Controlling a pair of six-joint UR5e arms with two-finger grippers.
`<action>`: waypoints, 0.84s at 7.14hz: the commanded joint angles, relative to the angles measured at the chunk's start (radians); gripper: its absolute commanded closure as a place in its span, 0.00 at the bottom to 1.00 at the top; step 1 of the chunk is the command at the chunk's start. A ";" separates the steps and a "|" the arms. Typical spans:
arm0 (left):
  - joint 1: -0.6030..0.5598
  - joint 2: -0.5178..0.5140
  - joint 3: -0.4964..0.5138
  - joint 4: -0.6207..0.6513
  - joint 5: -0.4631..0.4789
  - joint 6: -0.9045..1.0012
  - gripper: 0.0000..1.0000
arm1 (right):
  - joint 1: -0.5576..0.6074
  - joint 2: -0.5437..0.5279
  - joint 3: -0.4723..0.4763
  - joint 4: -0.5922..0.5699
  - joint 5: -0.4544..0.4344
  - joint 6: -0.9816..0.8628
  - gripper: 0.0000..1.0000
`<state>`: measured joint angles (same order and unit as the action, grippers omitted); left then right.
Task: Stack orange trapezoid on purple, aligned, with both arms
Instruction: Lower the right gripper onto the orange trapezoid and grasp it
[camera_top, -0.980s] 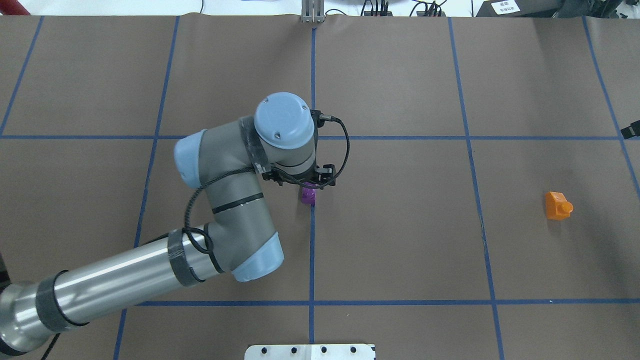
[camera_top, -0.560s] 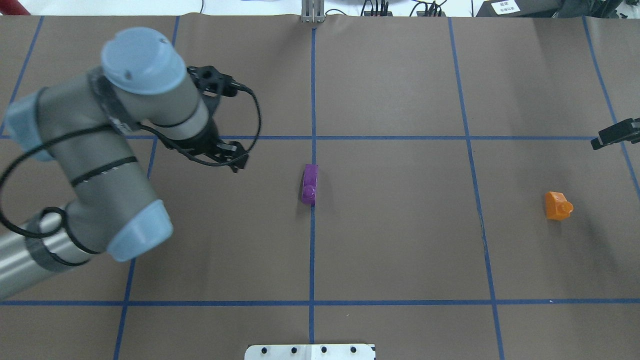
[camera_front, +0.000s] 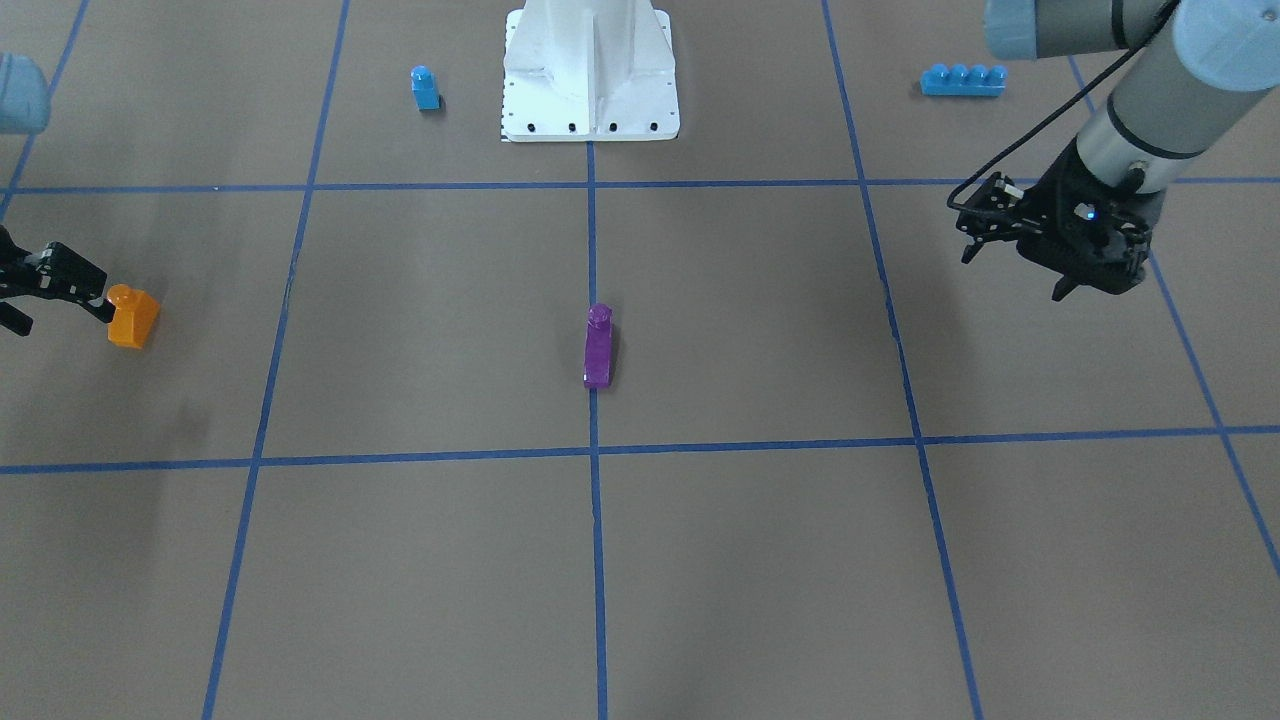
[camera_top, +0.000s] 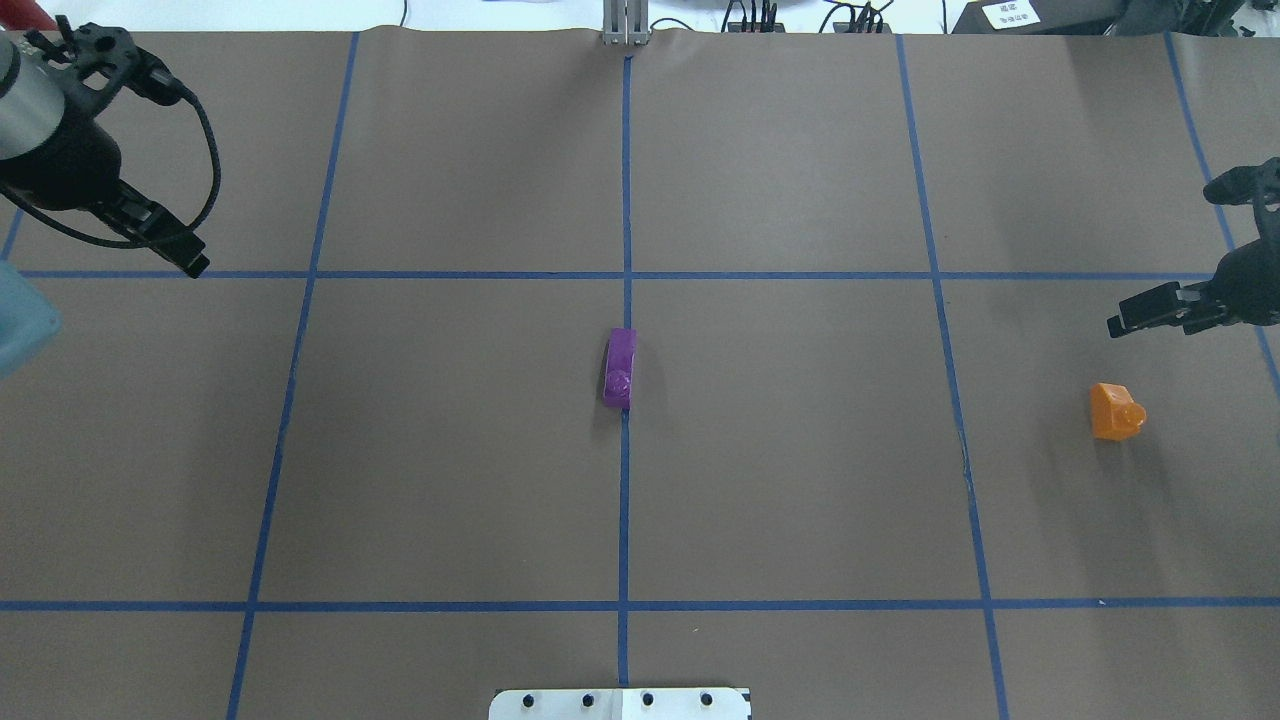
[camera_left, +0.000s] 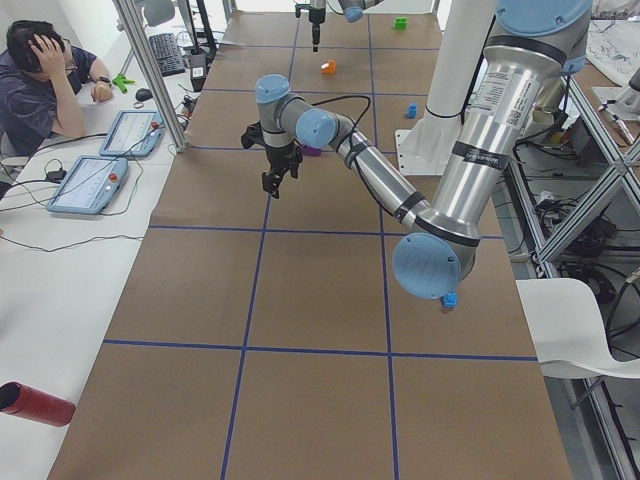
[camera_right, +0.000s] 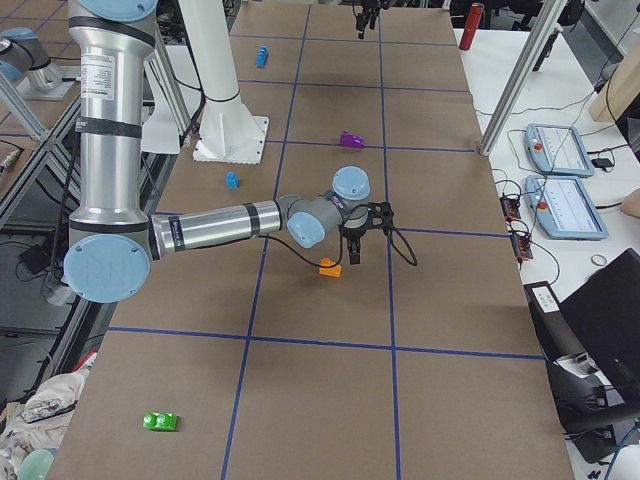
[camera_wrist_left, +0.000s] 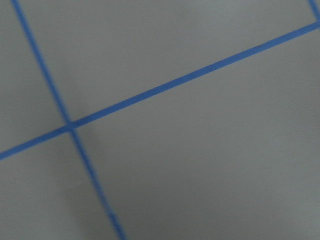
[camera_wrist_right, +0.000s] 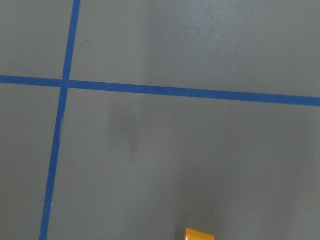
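The purple wedge brick (camera_top: 620, 368) lies on the table's centre line, free of both grippers; it also shows in the front view (camera_front: 598, 345). The orange trapezoid (camera_top: 1116, 411) sits at the right side, stud up, and shows in the front view (camera_front: 132, 316) and at the bottom edge of the right wrist view (camera_wrist_right: 199, 234). My left gripper (camera_front: 1015, 272) hangs open and empty far out on the left; one finger (camera_top: 170, 245) shows overhead. My right gripper (camera_front: 55, 305) is open and empty, just beyond the orange trapezoid, with one finger (camera_top: 1140, 315) showing overhead.
A small blue one-stud brick (camera_front: 425, 88) and a long blue brick (camera_front: 962, 80) lie near the white robot base (camera_front: 590, 70). A green brick (camera_right: 160, 421) lies at the right end. An operator (camera_left: 45, 85) sits beside the table.
My left arm has drawn away from the purple brick to the far left, leaving it on the table. My right gripper has come in from the right edge towards the orange trapezoid.
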<state>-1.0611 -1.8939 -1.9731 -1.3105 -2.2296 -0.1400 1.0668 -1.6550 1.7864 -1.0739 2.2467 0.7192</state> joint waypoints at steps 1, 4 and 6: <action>-0.016 0.012 0.000 0.000 -0.007 0.033 0.00 | -0.073 -0.052 -0.001 0.066 -0.079 0.106 0.00; -0.013 0.012 0.000 0.000 -0.008 0.028 0.00 | -0.148 -0.107 -0.010 0.117 -0.145 0.158 0.00; -0.013 0.012 0.002 0.000 -0.008 0.023 0.00 | -0.195 -0.108 -0.045 0.149 -0.177 0.158 0.00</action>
<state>-1.0740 -1.8822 -1.9717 -1.3100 -2.2379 -0.1136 0.8985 -1.7606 1.7651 -0.9515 2.0844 0.8730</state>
